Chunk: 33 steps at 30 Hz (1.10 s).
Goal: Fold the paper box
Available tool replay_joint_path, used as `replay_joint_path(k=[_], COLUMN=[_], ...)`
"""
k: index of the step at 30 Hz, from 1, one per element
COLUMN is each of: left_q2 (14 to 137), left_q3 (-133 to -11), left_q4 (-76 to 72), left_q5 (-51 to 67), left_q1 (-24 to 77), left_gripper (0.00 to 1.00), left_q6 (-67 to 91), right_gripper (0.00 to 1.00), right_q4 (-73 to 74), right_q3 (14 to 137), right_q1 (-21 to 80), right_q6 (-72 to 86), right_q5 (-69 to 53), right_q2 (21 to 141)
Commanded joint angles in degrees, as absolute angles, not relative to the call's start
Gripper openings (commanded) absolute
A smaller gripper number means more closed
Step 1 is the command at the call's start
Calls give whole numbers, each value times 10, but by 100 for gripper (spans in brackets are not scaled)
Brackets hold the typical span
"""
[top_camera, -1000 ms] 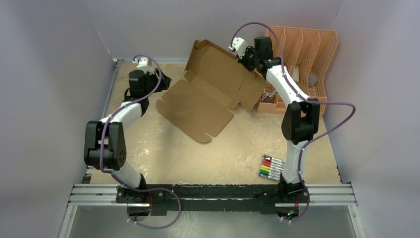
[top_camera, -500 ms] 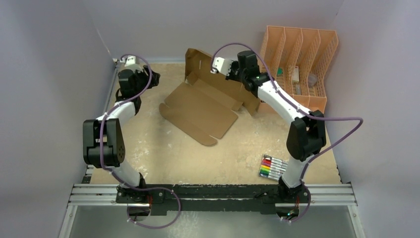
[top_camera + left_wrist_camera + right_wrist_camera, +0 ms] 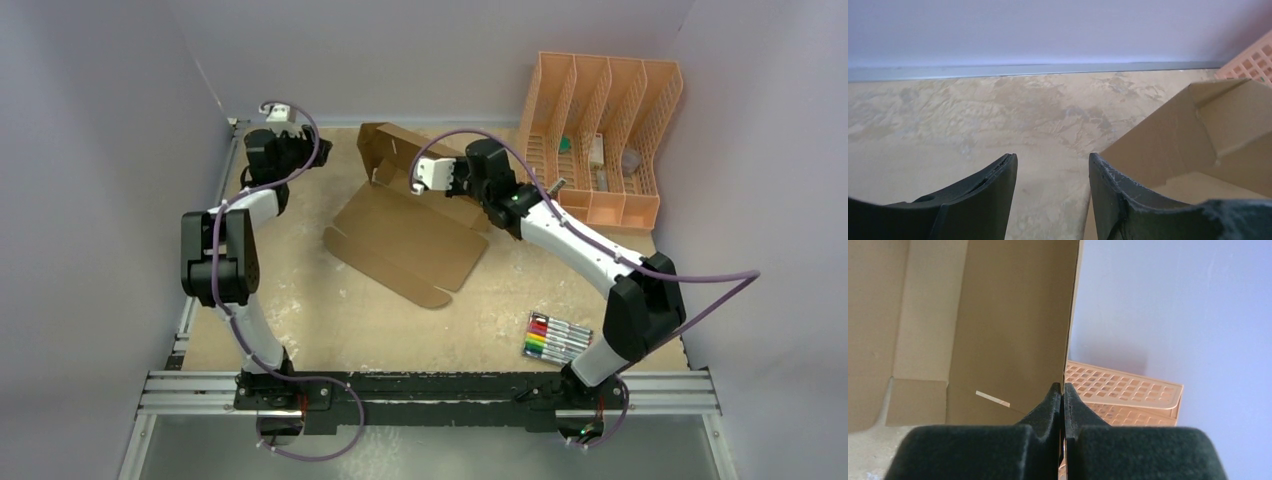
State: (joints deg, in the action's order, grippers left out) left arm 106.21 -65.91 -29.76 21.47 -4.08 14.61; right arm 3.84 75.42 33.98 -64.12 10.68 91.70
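Two grippers: our right gripper (image 3: 1063, 389) pinches a raised edge of the paper box (image 3: 405, 235); left gripper (image 3: 1052, 161) hangs spread, empty, beside it.

left end effector (image 3: 1050, 162): parted, empty, arm extended | right end effector (image 3: 1063, 388): pinching paper box (image 3: 1013, 315) edge

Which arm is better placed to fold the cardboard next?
Right, probably: the right gripper is shut on a raised panel of the paper box; the left gripper stands open and empty.
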Motion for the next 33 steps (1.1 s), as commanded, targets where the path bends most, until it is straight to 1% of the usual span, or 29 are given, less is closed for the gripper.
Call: replay_joint_path(k=[1, 9, 13, 16, 20, 23, 33], left_q2=[1102, 1149, 1190, 1216, 1235, 1250, 1232], left_q3=[-700, -670, -688, -696, -679, -683, -650], left_q4=[-371, -502, -571, -673, -878, -975, -993], left_q5=[339, 434, 478, 515, 541, 556, 584], left_q1=[-46, -46, -47, -46, -44, -36, 11], left_gripper=[54, 54, 54, 54, 54, 53, 48], left_q6=[130, 163, 205, 286, 456, 548, 562], right_gripper=[0, 0, 0, 0, 0, 0, 0], right_q4=[-24, -39, -49, -44, -52, -55, -58], right_q3=[718, 674, 668, 671, 686, 699, 717], right_q1=[366, 391, 392, 392, 382, 378, 370], right_q6=[-702, -717, -707, -703, -701, -697, -693], right_q5=[132, 143, 141, 127, 116, 109, 86], right_q2=[877, 860, 859, 866, 882, 896, 912])
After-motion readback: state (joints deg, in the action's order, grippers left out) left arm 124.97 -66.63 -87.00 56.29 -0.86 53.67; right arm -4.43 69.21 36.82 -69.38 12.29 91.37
